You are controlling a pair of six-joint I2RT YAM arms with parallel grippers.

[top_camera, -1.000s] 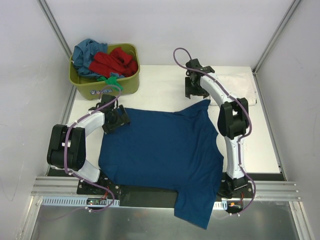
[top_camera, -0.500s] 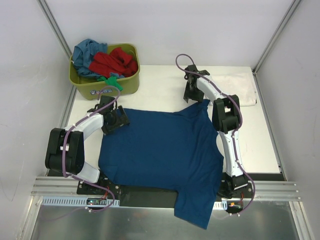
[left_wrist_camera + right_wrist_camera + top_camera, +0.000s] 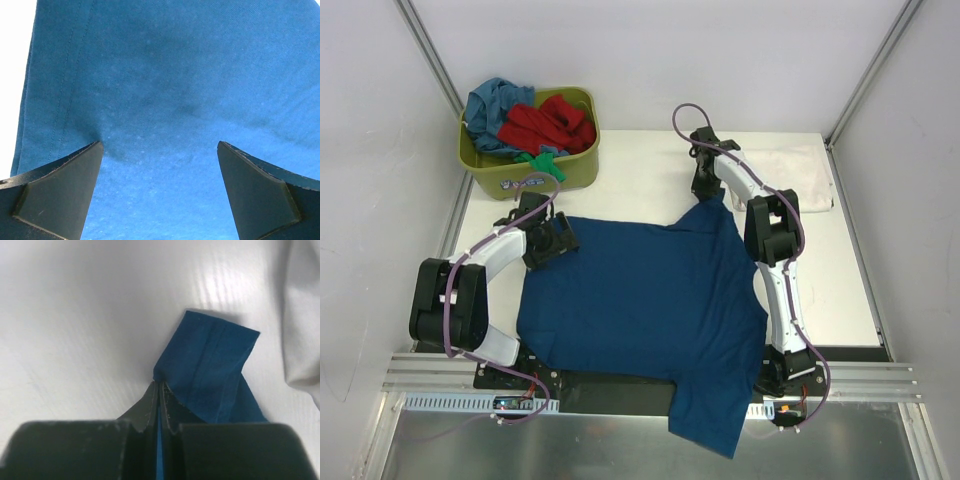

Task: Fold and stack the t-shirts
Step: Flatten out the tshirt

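Blue t-shirt (image 3: 640, 300): spread flat at the centre of the frame, with a lower part draping past the near edge of the surface (image 3: 640, 165).
Right end effector (image 3: 159, 390): clenched on the hem at the shirt's upper-right corner.
Left end effector (image 3: 160, 165): released, its fingers spread over the upper-left cloth.
Progress: early, I judge, as this shirt shows no fold yet.
White t-shirt (image 3: 800, 165): upper right, apparently already folded.
Tub (image 3: 575, 165): upper left, holding a red shirt (image 3: 550, 122), a teal shirt (image 3: 485, 105) and a green shirt (image 3: 542, 160), all unfolded.

The blue t-shirt (image 3: 190, 75) was matt, finely knit cloth (hem double-stitched). The white bench (image 3: 75, 325) looked smooth, faintly glossy.
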